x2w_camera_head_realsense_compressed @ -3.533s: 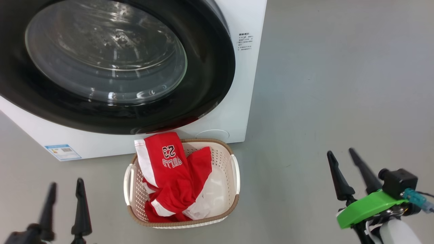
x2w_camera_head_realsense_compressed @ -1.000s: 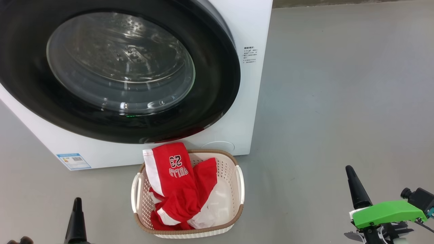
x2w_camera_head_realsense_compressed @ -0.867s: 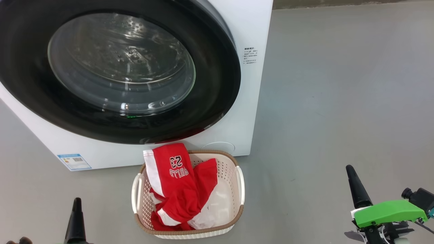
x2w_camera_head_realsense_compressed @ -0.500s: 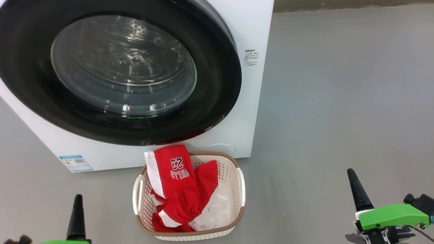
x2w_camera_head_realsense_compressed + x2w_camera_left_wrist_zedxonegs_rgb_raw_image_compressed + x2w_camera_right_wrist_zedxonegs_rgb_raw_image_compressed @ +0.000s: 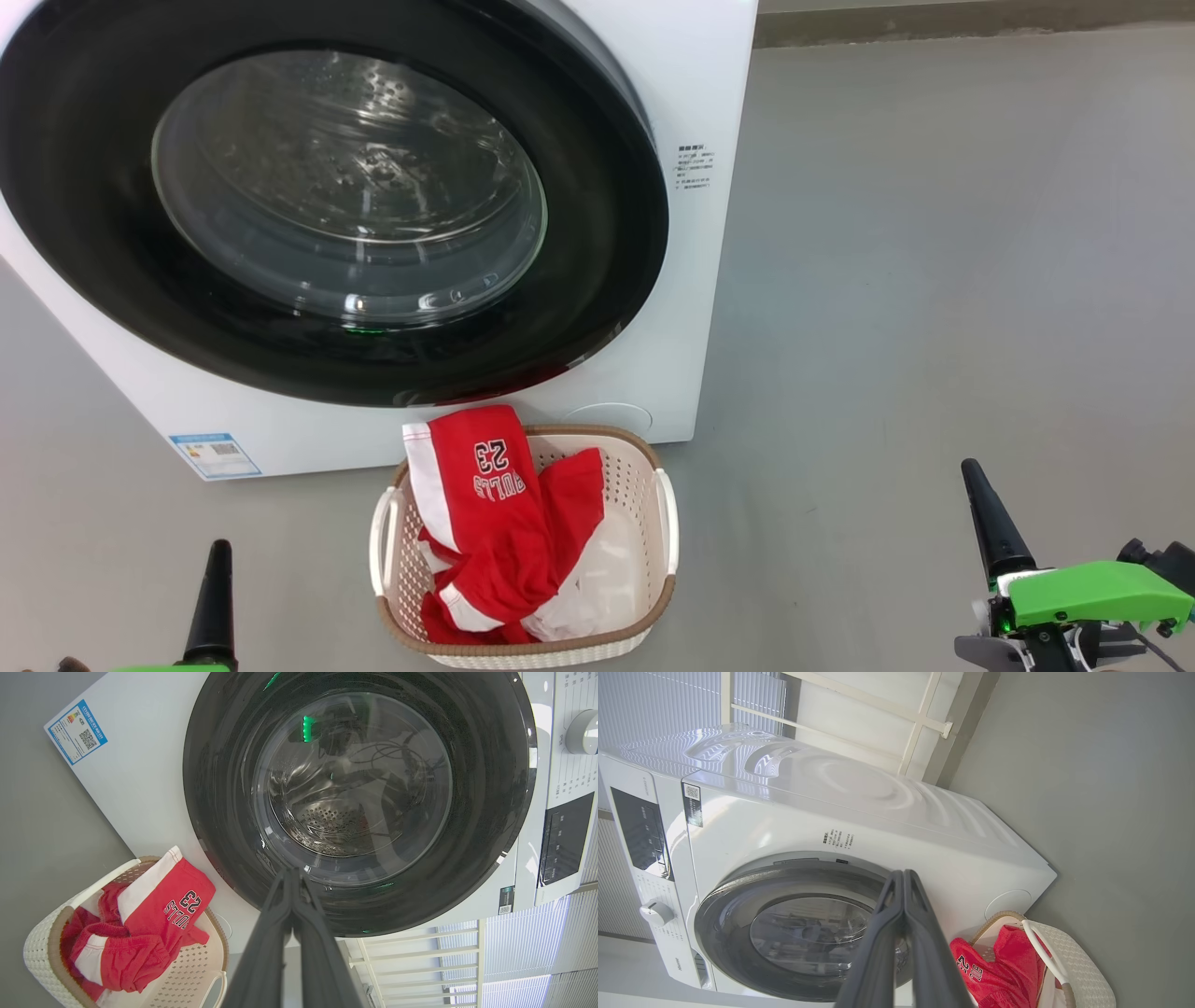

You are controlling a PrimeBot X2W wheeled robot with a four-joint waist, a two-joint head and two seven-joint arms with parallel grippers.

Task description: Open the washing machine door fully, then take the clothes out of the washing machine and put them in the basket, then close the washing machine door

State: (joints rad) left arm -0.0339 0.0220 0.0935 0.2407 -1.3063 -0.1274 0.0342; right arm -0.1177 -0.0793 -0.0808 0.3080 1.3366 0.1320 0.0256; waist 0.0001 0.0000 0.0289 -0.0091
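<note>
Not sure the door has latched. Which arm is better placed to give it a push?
Left, probably: the left gripper, shut, sits below the washing machine door and points at its rim, while the right gripper, also shut, hangs over the floor beyond the washing machine.

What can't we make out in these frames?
- Head view: basket floor, covered by the clothes.
- Head view: small print on the washing machine, too small to read.
- Left wrist view: drum depth behind the washing machine door, masked by glass reflections.
- Head view: left hand, cut off by the bottom edge.
</note>
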